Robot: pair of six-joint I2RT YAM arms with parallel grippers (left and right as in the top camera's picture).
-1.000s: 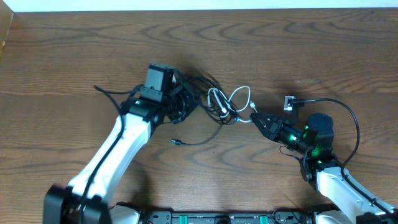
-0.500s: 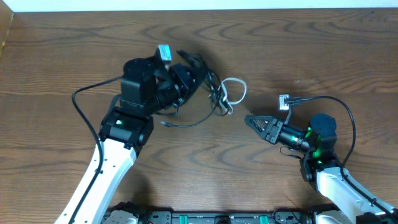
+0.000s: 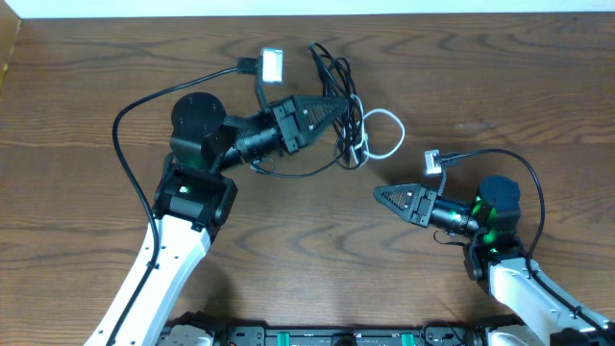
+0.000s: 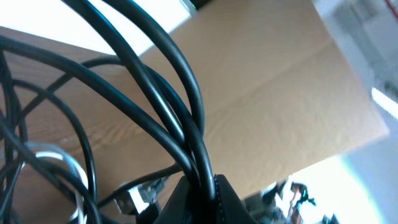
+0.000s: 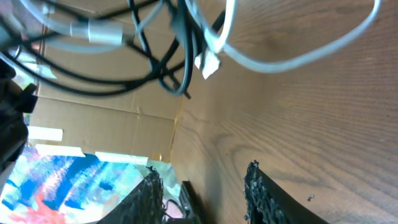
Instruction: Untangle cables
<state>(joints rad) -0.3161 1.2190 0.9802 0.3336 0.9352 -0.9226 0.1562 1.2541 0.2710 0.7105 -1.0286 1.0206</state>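
A tangle of thin black cables (image 3: pixel 336 82) with one white cable (image 3: pixel 384 135) looped through it hangs at the table's middle back. My left gripper (image 3: pixel 332 106) is shut on the black cables and holds them lifted; in the left wrist view the black cords (image 4: pixel 186 124) run into the shut jaws (image 4: pixel 199 199). My right gripper (image 3: pixel 382 195) is open and empty, below and right of the bundle. In the right wrist view the white cable (image 5: pixel 292 56) and black cables (image 5: pixel 180 56) hang beyond the open fingers (image 5: pixel 202 196).
The arms' own thick black cords (image 3: pixel 135 106) lie about: one arcs from the left arm to its wrist camera, another loops by the right arm (image 3: pixel 524 173) to its wrist camera. The table's white back edge (image 3: pixel 307 10) runs along the top.
My left gripper has swung right and back, lifting the cable bundle with it. My right gripper has let go of the white cable, drawn back and opened.
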